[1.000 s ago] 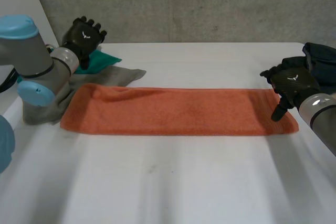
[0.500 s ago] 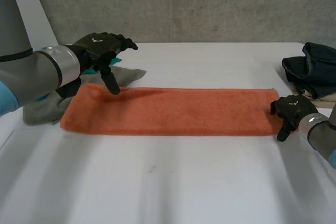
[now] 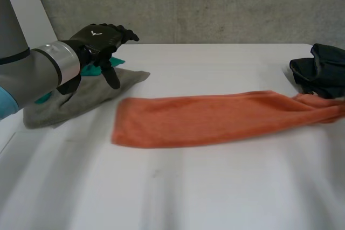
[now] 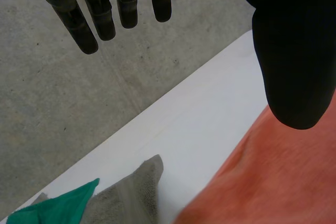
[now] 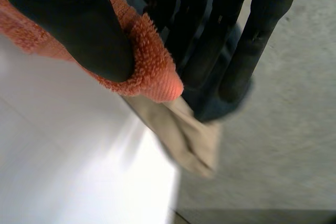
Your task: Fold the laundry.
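One orange towel (image 3: 215,119) corner between thumb and fingers of right hand (image 5: 68,24).

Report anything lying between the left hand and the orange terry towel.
Nothing visible does. The open left hand hangs by the grey cloth; only bare white table lies between it and the orange terry towel's near end.

Tbl (image 3: 188,187): orange towel (image 3: 215,119), grey cloth (image 3: 70,100), maybe black clothes (image 3: 318,71).

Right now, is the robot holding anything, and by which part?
Its right hand pinches the orange towel at one end, between thumb and fingers. Its left hand is open and holds nothing.
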{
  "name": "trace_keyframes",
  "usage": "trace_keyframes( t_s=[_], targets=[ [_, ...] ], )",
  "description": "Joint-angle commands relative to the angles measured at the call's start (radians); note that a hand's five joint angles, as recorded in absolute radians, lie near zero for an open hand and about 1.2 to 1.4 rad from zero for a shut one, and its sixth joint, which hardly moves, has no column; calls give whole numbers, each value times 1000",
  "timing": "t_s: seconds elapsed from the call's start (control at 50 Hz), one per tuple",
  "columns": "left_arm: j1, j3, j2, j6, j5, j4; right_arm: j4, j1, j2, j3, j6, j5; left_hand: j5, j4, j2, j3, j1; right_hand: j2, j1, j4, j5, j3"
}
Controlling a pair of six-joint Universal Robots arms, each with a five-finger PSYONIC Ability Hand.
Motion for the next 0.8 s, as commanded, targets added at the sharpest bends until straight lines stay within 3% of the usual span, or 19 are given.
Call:
trace_keyframes(
  t_s=[0.02,0.12,0.26,0.42,0.5,0.52,0.54,0.56,0.68,0.8],
  targets=[
    [11,0,12,-3,-1,-1,-35,33,25,-66,-236,-17,-46,-23,-29,-37,-13,219,285,203,226,213],
    [15,-5,29,-3,-4,-1,-141,263,6,-63,-248,-67,-46,-23,-29,-37,-13,219,285,203,226,213],
    [26,-37,68,-2,-44,-7,-406,680,7,-12,-274,-273,-46,-23,-29,-37,-13,219,285,203,226,213],
    [58,-106,93,0,-70,-1,-540,917,188,-18,-375,-416,-46,-23,-29,-37,-13,219,285,203,226,213],
    [77,-132,88,3,-65,1,-509,958,259,-63,-420,-382,-46,-23,-29,-37,-13,219,285,203,226,213],
    [78,-137,88,5,-64,1,-496,960,265,-72,-421,-368,-46,-23,-29,-37,-13,12,78,-4,19,7],
    [83,-145,87,8,-59,4,-467,964,269,-84,-421,-333,-46,-23,-29,-37,-13,-772,-705,-788,-765,-777],
    [84,-145,87,9,-57,4,-453,961,266,-89,-420,-310,-46,-23,-29,-37,-13,-1003,-937,-1019,-996,-1008],
    [77,-128,82,21,-54,12,-362,947,179,-86,-325,-140,-46,-23,-29,-37,-13,-1003,-937,-1019,-996,-1008],
    [25,-94,69,15,-62,18,-207,865,-26,-32,161,7,-46,-23,-29,-37,-13,-1003,-937,-1019,-996,-1008]
  ],
)
